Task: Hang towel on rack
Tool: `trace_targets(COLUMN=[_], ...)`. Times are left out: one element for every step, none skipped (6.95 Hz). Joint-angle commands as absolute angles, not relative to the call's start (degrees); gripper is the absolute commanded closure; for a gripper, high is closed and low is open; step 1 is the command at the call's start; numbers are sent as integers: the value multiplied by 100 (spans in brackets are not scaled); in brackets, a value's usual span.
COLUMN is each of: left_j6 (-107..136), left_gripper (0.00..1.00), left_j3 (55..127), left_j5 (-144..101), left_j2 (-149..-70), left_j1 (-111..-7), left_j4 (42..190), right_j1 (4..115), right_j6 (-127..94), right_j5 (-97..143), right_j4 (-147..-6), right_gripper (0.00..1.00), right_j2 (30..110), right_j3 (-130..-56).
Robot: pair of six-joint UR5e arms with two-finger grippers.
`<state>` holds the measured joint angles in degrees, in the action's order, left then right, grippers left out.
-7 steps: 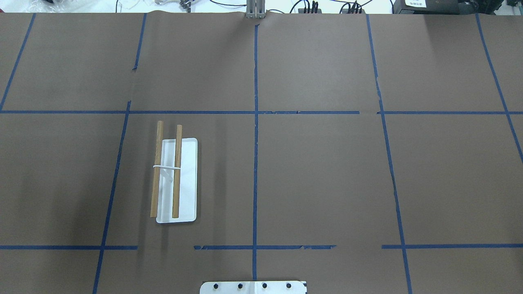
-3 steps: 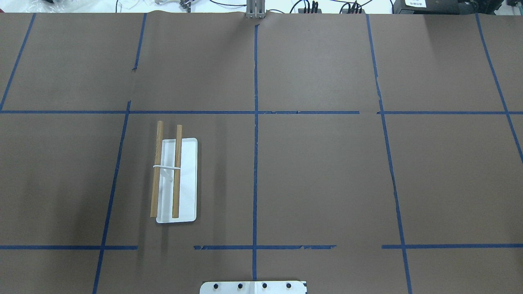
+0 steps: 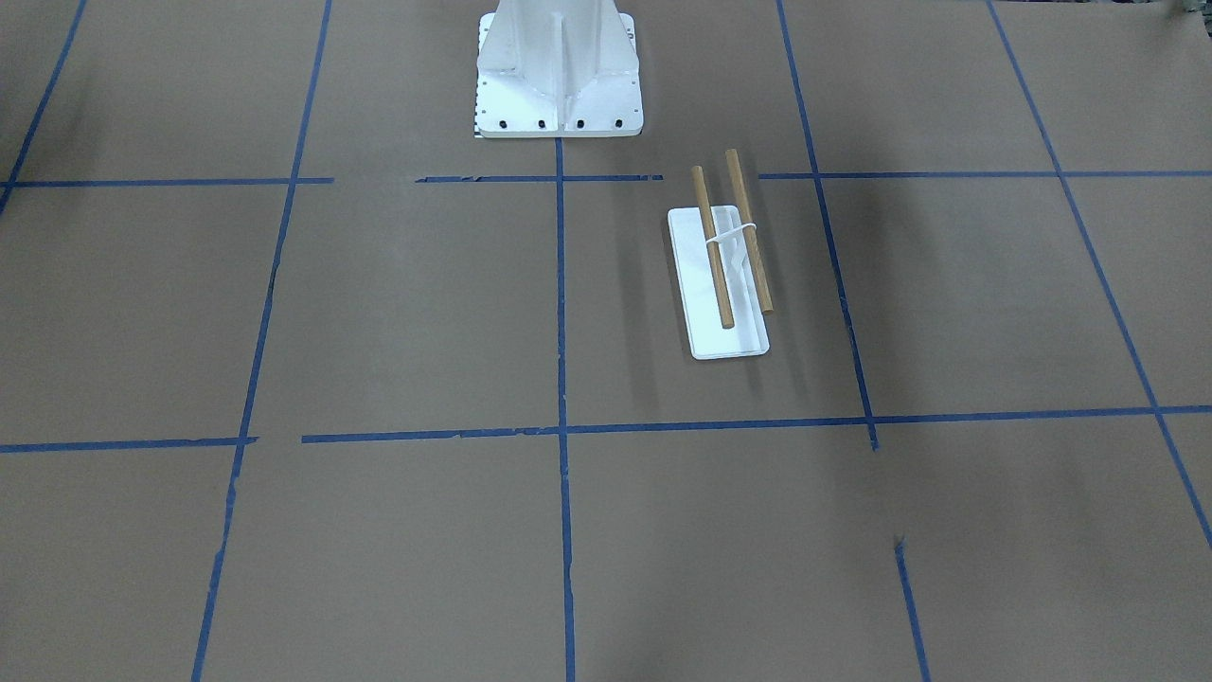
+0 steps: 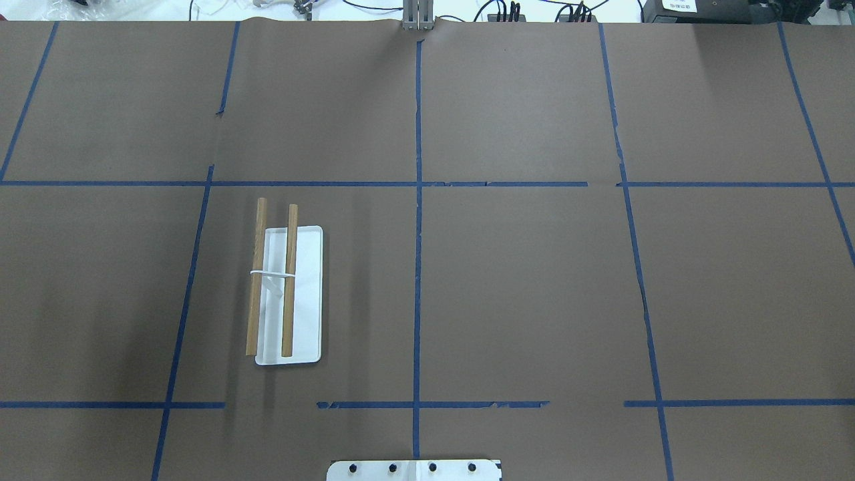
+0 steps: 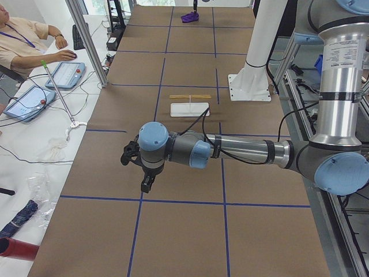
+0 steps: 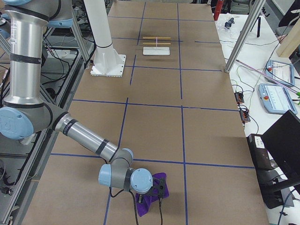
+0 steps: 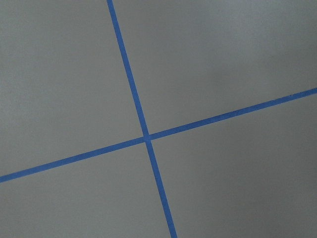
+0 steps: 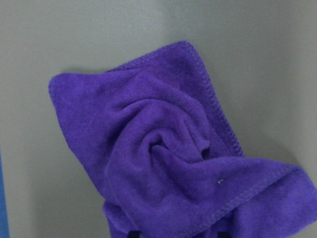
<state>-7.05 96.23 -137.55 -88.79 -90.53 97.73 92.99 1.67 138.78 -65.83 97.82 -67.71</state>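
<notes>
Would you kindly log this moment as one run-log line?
towel: crumpled on table, below right gripper | rack: bare, far off | left gripper: above table | jaws: unclear

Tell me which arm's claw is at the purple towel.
The right claw, low over the bunched towel; the left claw hangs over table showing only tape lines.
</notes>
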Motion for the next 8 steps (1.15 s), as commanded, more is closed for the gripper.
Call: trace_targets(left_j6=[-694, -694, -694, -694, -694, -694, -694, -694], left_gripper=[0, 0, 0, 0, 0, 0, 0, 0], left_j3=[9615, 9615, 9607, 9615, 9607, 9615, 9615, 9633], left_j5=[-13755, -13755, -13755, -13755, -13755, -13755, -13755, -13755], left_j2=[-8877, -8877, -8877, -8877, -8877, -8877, -8877, -8886], left_j1=[-9053, -9053, -9053, -9053, -9053, -9053, -9053, -9053], left_j4=[9773, 9773, 9773, 9773, 9773, 9773, 9773, 9773], right_j1=[9290, 9299, 9290, 9290, 9299, 9299, 9299, 9482], right_j6=[167, 132, 114, 114, 114, 114, 106, 105], right_j5=[13904, 13922, 13922, 13931, 13948, 13948, 14053, 14524], right_j4=[-6583, -6583, -6583, -6592, -6583, -6574, -6548, -6574], right_gripper=[44, 67, 89, 100, 100, 100, 100, 100], right_j2=[9782, 9782, 9782, 9782, 9800, 9817, 9826, 9844], right_j3=[-6759, -6759, -6759, -6759, -6759, -6759, -6863, -7160])
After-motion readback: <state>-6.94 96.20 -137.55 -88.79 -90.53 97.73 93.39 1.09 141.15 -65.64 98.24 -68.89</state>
